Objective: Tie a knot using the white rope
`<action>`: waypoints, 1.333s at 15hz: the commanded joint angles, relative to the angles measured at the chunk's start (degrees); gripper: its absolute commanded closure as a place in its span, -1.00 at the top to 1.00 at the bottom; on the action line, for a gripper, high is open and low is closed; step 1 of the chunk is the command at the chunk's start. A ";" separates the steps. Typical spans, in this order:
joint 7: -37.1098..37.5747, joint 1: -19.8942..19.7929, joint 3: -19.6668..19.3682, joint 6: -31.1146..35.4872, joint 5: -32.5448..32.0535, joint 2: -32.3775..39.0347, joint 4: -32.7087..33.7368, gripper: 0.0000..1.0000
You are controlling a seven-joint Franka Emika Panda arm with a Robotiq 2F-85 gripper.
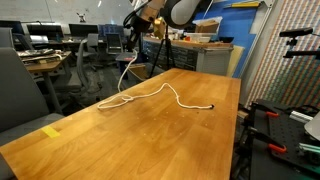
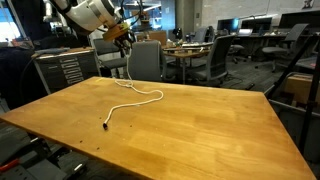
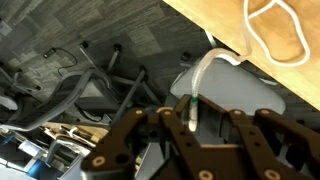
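The white rope (image 1: 172, 93) lies in loose curves across the wooden table (image 1: 150, 135), and its black tip (image 1: 211, 106) rests near the table's side edge. Its other end rises off the far edge to my gripper (image 1: 140, 28), which hangs above that edge. In both exterior views the rope (image 2: 141, 99) hangs slack from the gripper (image 2: 125, 38) down to the tabletop. In the wrist view the gripper (image 3: 192, 115) is shut on the rope (image 3: 203, 68), which has a green band near the pinched end. The rope arcs from there to the table (image 3: 225, 22).
A yellow patch (image 1: 52, 130) sits near the table's front corner. Office chairs (image 2: 147, 60) stand just beyond the far edge, under the gripper. Red-handled gear (image 1: 268, 113) is beside the table. A grey chair seat (image 3: 235, 95) lies below the gripper.
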 commanded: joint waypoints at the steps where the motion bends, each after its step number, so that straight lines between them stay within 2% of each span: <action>1: 2.04 -2.02 -4.00 4.01 -2.62 -2.87 -3.90 -0.91; 4: 5.52 -1.48 -10.90 9.60 -8.08 -1.42 -4.29 -0.91; 7: 15.80 3.16 -24.34 17.14 -17.94 -0.45 -4.42 -0.91; 9: 24.69 4.97 -32.77 19.68 -24.99 0.29 -2.68 -0.91; 12: 34.17 10.50 -46.00 22.70 -28.52 1.70 -3.21 -0.91; 14: 37.99 13.65 -52.35 24.14 -28.40 3.10 -4.51 -0.91; 15: 38.73 14.61 -53.85 24.43 -27.69 3.58 -6.02 -0.91; 16: 38.74 14.29 -53.01 24.35 -27.04 3.13 -8.66 -0.88; 17: 38.61 13.59 -51.18 24.45 -26.97 2.45 -11.17 -0.26; 18: 38.56 12.49 -48.91 24.98 -26.94 1.83 -13.43 -0.24; 19: 37.10 9.99 -44.28 24.68 -27.42 0.03 -16.81 -0.14; 20: 37.66 12.18 -48.55 23.21 -27.40 2.67 -12.10 -0.46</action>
